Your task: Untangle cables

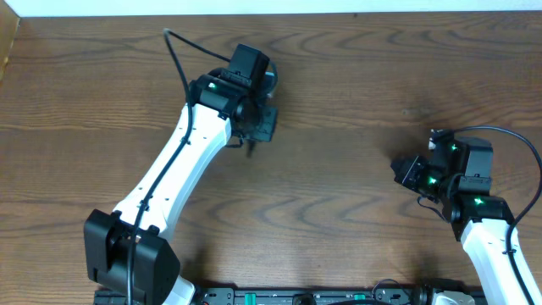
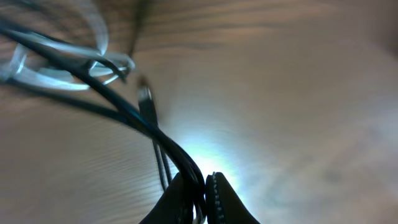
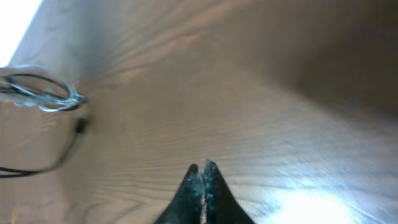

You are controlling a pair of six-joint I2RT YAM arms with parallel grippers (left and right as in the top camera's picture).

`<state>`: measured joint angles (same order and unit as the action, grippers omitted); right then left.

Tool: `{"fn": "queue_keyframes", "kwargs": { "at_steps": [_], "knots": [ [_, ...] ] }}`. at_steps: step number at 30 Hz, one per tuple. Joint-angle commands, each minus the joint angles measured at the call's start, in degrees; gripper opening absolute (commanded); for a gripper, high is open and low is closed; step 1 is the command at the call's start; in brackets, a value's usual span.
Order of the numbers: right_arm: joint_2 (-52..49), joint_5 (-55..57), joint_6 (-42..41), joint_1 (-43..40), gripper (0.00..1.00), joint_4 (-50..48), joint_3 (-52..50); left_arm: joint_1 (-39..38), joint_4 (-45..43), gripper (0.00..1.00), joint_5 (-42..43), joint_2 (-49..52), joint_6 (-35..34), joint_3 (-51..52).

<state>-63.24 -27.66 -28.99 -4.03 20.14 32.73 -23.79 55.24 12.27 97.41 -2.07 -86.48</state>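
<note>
Black cable (image 2: 174, 149) pinched by left fingers (image 2: 179, 200), grip hidden overhead; right fingers (image 3: 188, 191) closed, empty.

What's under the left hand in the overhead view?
Overhead, the left hand covers the cables. Its wrist view shows the black cable pinched in its fingers, the white cable looped beyond it in the air. How they cross is too blurred to tell.
</note>
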Motion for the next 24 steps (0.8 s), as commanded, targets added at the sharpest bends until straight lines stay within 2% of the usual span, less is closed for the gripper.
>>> {"fn": "queue_keyframes", "kwargs": {
  "at_steps": [1, 2, 5, 7, 10, 16, 21, 24],
  "knots": [
    [0.4, -8.7, 2.5, 0.2, 0.15, -2.9, -0.4, 0.0, -0.6, 0.11, 17.7, -0.1, 10.6, -0.1],
    [0.4, -10.7, 2.5, 0.3, 0.25, -4.2, -0.4, 0.0, -0.8, 0.11, 20.8, -0.1, 11.6, -0.4],
    [0.4, -16.5, 2.5, 0.4, 0.46, -7.6, -0.4, 0.0, -1.2, 0.11, 27.3, -0.1, 13.0, -1.3],
    [0.3, -19.3, 2.5, 0.4, 0.53, -9.3, -0.4, 0.0, -2.0, 0.1, 33.0, -0.2, 14.2, -1.7],
    [0.3, -20.6, 1.8, 0.4, 0.57, -10.4, -0.4, 0.0, -4.1, 0.11, 42.5, -0.2, 15.4, -1.7],
    [-1.2, -20.1, 1.8, 0.5, 0.58, -10.3, -0.4, 0.0, -5.9, 0.11, 50.3, -0.2, 15.3, -1.7],
    [-6.4, -12.2, -1.8, 2.7, 0.55, -5.6, -0.4, 0.0, -6.5, 0.1, 50.7, -0.2, 15.1, -1.7],
    [-9.4, -8.0, -2.3, 3.5, 0.54, -2.6, -0.4, 0.0, -6.5, 0.1, 48.2, -0.2, 14.7, -1.7]
  ]
}}
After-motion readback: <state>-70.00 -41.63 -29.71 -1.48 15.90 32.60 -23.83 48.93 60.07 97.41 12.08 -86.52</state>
